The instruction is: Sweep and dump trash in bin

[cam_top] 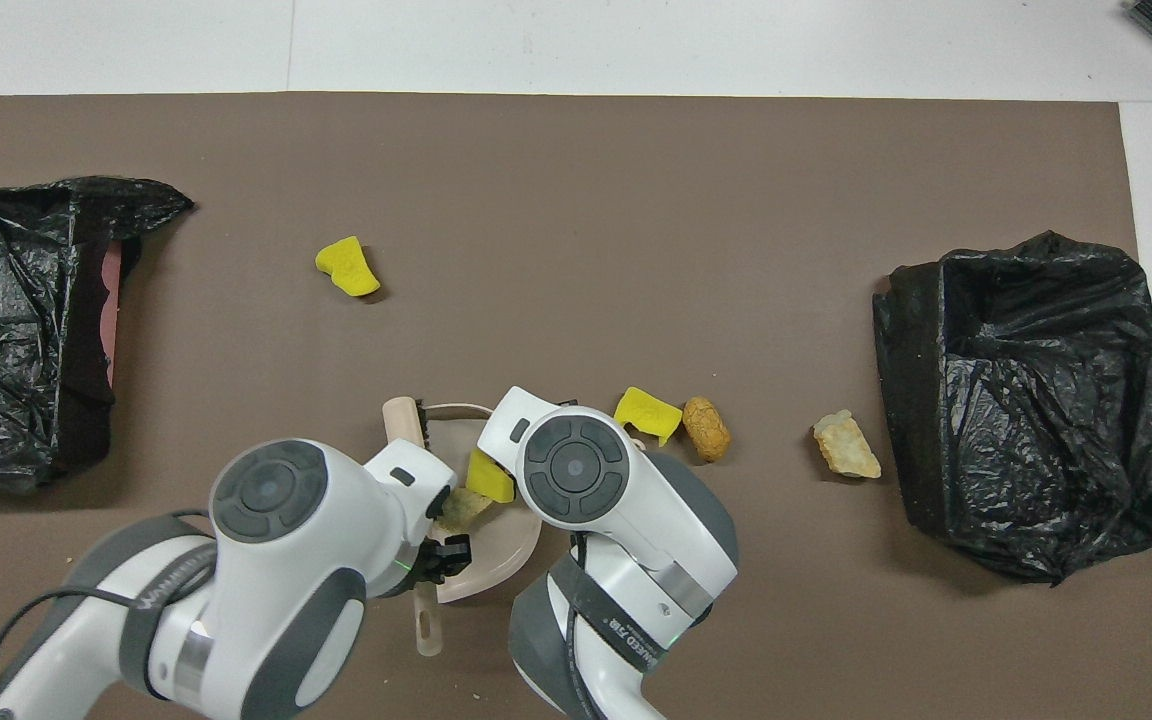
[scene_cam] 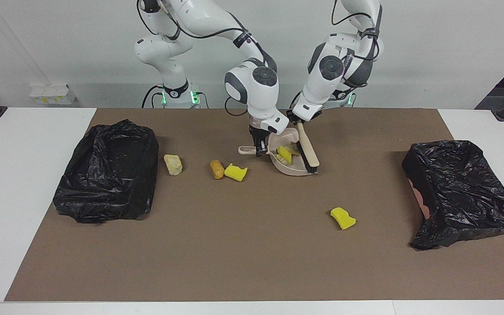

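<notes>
I'm in the sweeping step. My right gripper [scene_cam: 259, 151] is clamped on the handle of the beige plastic dustpan [scene_cam: 288, 168], holding it on the brown mat [scene_cam: 252, 253] that covers the desk. My left gripper [scene_cam: 296, 122] is clamped on the handle of the beige brush with black bristles [scene_cam: 307, 150], which lies across the pan's open mouth.

Inside the pan I can see a bright yellow sponge piece [scene_cam: 284, 153] and a pale rock-like chunk [scene_cam: 293, 148] pushed toward its back wall; whether a further chunk sits under the brush I cannot tell.

Four pieces of trash lie loose on the mat. A yellow sponge wedge [scene_cam: 236, 172] and an orange-brown lump [scene_cam: 216, 169] sit just beside each other near the pan's handle, toward the right arm's end. A pale beige chunk [scene_cam: 173, 164] lies near the black bag-lined bin [scene_cam: 107, 173] at that end. A lone yellow sponge scrap [scene_cam: 342, 218] lies farther from the robots, toward the slumped black bag-lined bin [scene_cam: 462, 192] at the left arm's end.

Next, I judge, the brush should lift clear so the pan can move without spilling. The wedge and lump crowd the handle side, and my two arms sit close over the pan.
</notes>
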`<state>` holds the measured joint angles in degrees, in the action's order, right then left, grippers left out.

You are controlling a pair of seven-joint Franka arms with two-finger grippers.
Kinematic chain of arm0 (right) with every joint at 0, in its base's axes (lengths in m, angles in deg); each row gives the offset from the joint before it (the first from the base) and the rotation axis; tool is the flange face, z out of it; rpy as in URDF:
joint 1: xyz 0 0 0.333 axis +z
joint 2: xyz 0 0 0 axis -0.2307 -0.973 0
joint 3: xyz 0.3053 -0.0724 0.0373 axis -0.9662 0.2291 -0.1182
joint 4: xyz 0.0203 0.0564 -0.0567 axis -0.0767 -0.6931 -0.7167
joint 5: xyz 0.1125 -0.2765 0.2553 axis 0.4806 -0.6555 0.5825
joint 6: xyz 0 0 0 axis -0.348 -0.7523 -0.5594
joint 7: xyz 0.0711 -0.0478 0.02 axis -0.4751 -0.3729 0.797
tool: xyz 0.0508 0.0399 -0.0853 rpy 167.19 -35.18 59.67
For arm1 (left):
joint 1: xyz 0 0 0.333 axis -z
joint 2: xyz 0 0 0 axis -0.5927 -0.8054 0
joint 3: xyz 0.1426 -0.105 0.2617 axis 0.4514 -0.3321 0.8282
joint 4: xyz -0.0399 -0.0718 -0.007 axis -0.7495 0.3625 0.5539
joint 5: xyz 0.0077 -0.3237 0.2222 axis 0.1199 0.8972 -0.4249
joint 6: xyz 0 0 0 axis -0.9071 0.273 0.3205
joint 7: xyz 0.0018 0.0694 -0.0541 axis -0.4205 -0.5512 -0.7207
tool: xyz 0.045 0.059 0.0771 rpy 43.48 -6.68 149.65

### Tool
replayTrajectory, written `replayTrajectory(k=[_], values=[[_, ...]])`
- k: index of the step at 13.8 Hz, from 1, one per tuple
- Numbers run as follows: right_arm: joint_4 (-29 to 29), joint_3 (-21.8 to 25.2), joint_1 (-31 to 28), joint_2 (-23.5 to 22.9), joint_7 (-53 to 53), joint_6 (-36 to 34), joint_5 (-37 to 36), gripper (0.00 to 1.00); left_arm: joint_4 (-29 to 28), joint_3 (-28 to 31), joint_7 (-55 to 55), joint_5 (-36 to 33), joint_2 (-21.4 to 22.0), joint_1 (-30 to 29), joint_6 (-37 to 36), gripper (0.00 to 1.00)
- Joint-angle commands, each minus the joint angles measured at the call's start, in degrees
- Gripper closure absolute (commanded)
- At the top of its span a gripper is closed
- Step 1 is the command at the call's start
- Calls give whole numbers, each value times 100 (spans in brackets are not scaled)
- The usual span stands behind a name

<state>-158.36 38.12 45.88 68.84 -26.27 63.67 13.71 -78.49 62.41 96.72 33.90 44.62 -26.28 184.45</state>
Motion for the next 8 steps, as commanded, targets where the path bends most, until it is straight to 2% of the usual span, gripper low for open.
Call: replayTrajectory(k=[1, 3, 5, 8], values=[[-86, -27, -99, 101, -165, -103, -106, 100, 500, 64, -1226, -553, -261, -470, -272, 100], [-68, -1, -134, 215, -358, -270, -97, 100, 885, 318, -1973, -1363, -542, -462, -183, 100], [-68, -1, -248, 303, -900, -454, -97, 100, 1307, 755, -2815, -1585, -902, -453, 26, 100], [-77, 8, -249, 356, -1281, -473, -123, 100, 1948, 1109, -4222, -2418, -1438, -462, 239, 100]])
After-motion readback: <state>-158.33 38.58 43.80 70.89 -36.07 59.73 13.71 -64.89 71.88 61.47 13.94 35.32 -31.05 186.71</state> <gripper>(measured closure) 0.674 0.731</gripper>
